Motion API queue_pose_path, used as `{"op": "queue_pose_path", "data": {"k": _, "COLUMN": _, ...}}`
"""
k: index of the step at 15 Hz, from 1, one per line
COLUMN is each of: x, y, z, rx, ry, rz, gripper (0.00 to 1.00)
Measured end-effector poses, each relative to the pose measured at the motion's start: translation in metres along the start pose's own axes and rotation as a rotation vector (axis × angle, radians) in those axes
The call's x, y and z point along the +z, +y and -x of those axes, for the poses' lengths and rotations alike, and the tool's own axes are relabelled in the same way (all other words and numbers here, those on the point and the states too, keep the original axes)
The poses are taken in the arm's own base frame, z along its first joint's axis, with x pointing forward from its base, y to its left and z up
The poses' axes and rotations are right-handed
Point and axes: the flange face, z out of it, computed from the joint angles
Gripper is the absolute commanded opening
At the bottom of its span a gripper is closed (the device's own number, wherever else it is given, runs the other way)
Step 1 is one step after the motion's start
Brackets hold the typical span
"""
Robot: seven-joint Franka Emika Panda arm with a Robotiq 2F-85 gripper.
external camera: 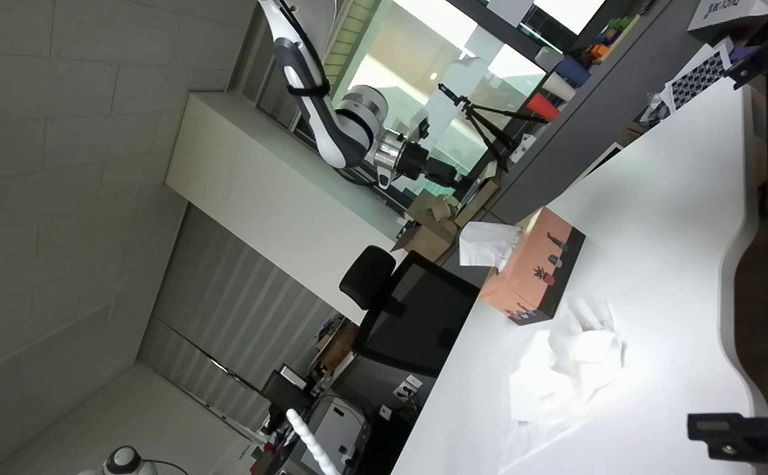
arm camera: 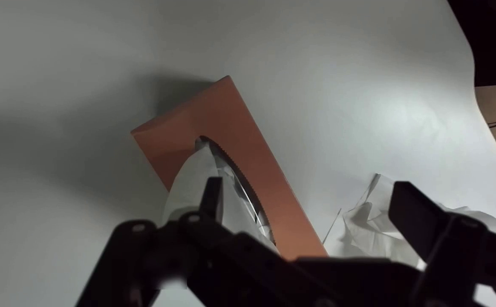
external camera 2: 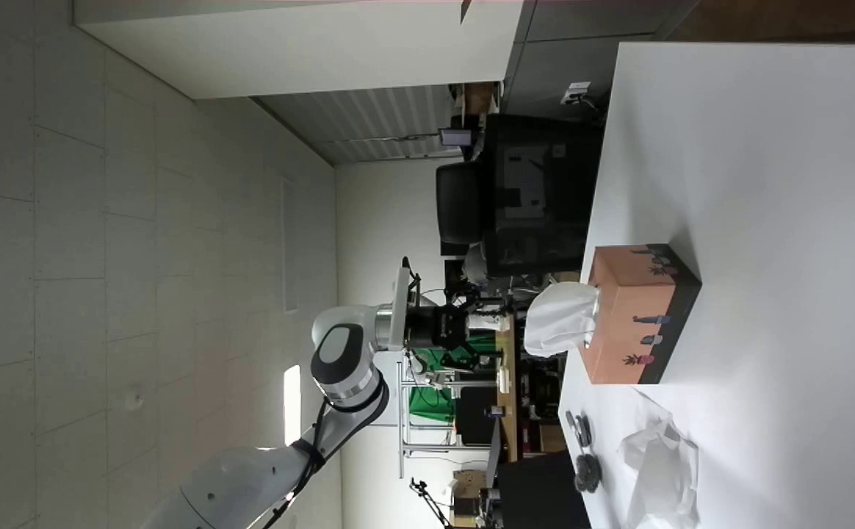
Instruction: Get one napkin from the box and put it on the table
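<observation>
A white tissue (external camera 2: pixel 561 319) protrudes from the top of an orange tissue box (external camera 2: pixel 629 319) on the white surface (external camera 2: pixel 780 184), crumpled tissues (external camera: pixel 585 359) lie near the box, and my end effector (arm camera: pixel 310 198) hangs above, jaws spread apart.

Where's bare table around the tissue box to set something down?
Two bare patches on the table: past the box, on the side away from the crumpled napkin heap, and between the box's printed long side and the wavy edge. Crowded: the heap's end, and above the box, where a napkin sticks up below the open gripper.
</observation>
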Motion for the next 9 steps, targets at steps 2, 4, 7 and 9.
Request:
{"op": "queue_pose_path", "data": {"k": 2, "x": 0.000, "y": 0.000, "z": 0.000, "rx": 0.000, "ry": 0.000, "rz": 0.000, "gripper": 1.00}}
{"op": "queue_pose_path", "data": {"k": 4, "x": 0.001, "y": -0.002, "z": -0.004, "rx": -0.062, "ry": -0.004, "rz": 0.003, "gripper": 1.00}}
{"op": "queue_pose_path", "data": {"k": 7, "x": 0.003, "y": -0.006, "z": -0.020, "rx": -0.227, "ry": -0.031, "rz": 0.050, "gripper": 1.00}}
{"op": "queue_pose_path", "data": {"k": 9, "x": 0.006, "y": -0.012, "z": -0.036, "rx": -0.334, "ry": -0.047, "rz": 0.087, "gripper": 1.00}}
